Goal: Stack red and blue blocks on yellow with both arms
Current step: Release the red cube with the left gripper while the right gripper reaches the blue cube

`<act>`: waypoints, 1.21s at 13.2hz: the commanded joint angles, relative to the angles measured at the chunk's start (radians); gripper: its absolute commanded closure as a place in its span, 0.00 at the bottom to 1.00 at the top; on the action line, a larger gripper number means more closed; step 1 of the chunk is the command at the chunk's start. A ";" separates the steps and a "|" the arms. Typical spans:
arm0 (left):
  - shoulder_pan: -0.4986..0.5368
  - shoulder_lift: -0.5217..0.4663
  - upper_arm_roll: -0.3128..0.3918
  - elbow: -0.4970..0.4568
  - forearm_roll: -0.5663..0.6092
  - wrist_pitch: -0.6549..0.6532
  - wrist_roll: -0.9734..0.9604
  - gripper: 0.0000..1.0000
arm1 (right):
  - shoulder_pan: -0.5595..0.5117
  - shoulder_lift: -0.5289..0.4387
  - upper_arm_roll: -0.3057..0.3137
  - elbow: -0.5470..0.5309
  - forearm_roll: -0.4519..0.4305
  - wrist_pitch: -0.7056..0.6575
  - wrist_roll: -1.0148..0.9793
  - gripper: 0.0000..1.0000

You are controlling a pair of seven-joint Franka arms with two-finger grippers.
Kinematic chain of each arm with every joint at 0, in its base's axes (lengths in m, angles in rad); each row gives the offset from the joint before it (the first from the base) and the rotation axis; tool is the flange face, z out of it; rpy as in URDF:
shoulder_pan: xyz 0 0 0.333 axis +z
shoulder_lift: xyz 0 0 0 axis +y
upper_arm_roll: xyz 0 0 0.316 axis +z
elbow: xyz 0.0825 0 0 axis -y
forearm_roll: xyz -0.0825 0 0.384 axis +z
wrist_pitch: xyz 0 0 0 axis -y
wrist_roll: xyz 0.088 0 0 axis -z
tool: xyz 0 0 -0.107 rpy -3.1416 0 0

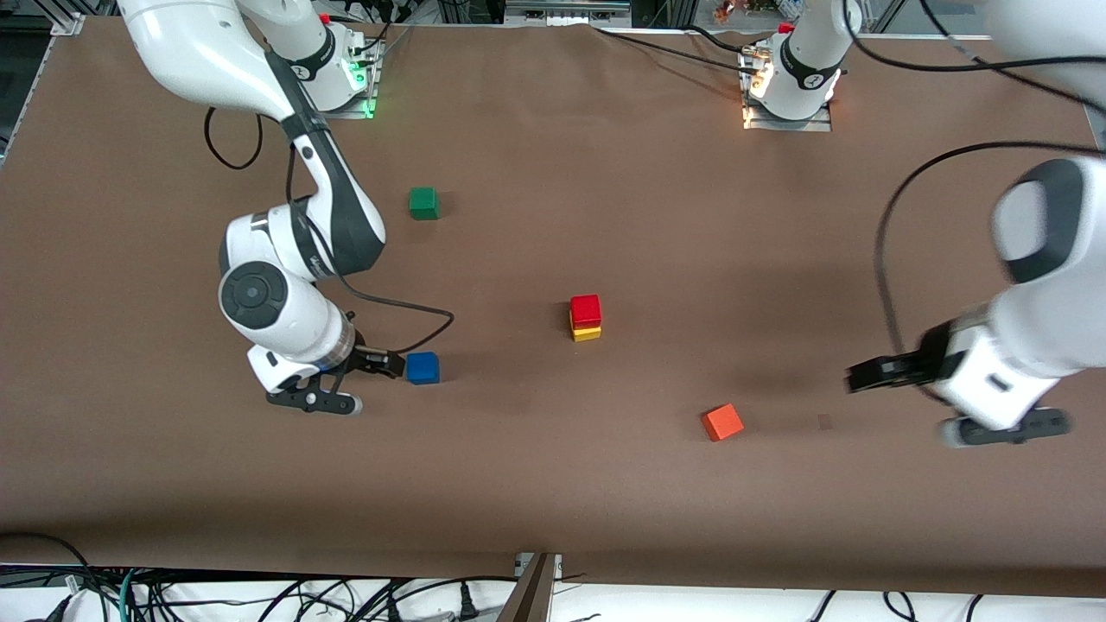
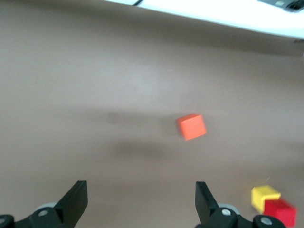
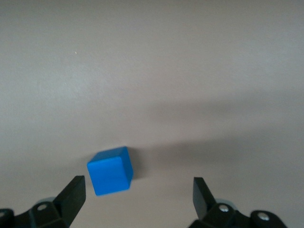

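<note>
I see the red block on the yellow block mid-table. I'd centre my right gripper, spread empty, squarely over the blue block before descending. My left gripper moves open, blurred; the yellow's top is hidden.

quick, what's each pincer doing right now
left pincer: open, empty, over bare table near the orange-red cube.
right pincer: open, empty, beside the blue cube.

No words, numbers or brand names can be read; the small dark round marks on both arm bases are too small to make out.
</note>
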 commanded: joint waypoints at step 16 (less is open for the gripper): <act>0.046 -0.258 -0.011 -0.186 0.028 -0.166 0.117 0.00 | 0.101 0.127 -0.015 -0.102 -0.009 0.288 0.053 0.40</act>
